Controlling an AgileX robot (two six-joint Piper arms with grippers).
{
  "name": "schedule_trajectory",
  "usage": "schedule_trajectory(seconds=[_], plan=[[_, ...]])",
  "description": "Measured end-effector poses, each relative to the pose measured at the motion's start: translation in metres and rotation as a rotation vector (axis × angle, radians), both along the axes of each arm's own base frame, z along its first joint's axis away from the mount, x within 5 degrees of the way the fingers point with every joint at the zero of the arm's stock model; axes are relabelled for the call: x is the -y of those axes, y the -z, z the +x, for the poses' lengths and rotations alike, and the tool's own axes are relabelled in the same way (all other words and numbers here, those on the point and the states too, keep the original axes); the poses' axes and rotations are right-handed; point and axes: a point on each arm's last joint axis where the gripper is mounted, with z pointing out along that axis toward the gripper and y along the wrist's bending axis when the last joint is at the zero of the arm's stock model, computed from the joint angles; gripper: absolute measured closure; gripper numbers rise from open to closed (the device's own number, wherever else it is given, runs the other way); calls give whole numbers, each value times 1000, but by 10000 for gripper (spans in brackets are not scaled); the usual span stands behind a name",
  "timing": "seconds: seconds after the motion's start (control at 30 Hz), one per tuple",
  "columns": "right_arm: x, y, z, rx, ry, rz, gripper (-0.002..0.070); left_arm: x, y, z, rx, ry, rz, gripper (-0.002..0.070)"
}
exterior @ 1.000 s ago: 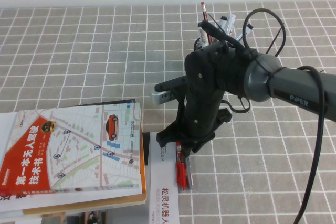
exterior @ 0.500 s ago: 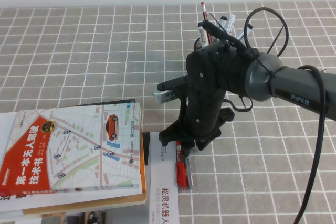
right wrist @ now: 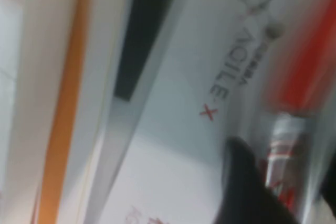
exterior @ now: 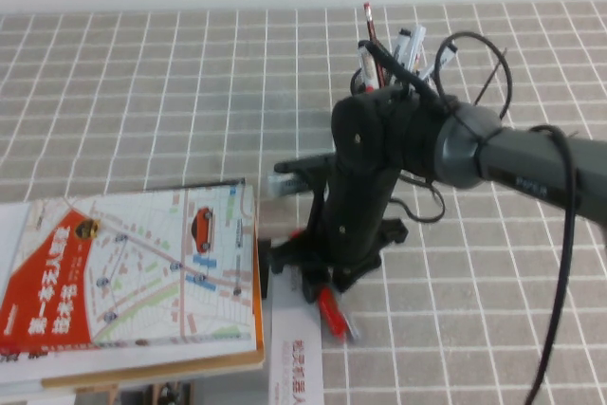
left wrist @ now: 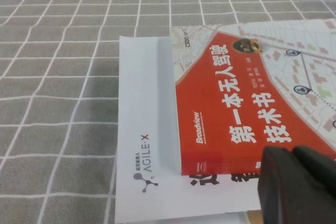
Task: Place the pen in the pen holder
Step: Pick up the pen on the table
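Lying just right of the white printed sheet beside the red pen, the slim grey pen is mostly hidden beneath the right claw, whose grip I cannot tell. Well behind stands the black mesh pen holder. The left claw, grip likewise unclear, hovers in front of the orange map-covered book on the grey tiled tabletop.
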Motion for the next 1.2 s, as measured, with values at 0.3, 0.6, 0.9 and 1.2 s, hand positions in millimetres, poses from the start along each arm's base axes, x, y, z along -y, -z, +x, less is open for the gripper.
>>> schedule_trajectory(seconds=[0.3,0.6,0.9,1.2], plan=[[-1,1,-2,30,-25,-40,426,0,0,0,0,0,0,678],[3,3,-2,69,-64,-124,474,0,0,0,0,0,0,678],[19,-15,4,198,-125,-228,500,0,0,0,0,0,0,678],[25,-47,-3,246,-178,-204,500,0,0,0,0,0,0,678]])
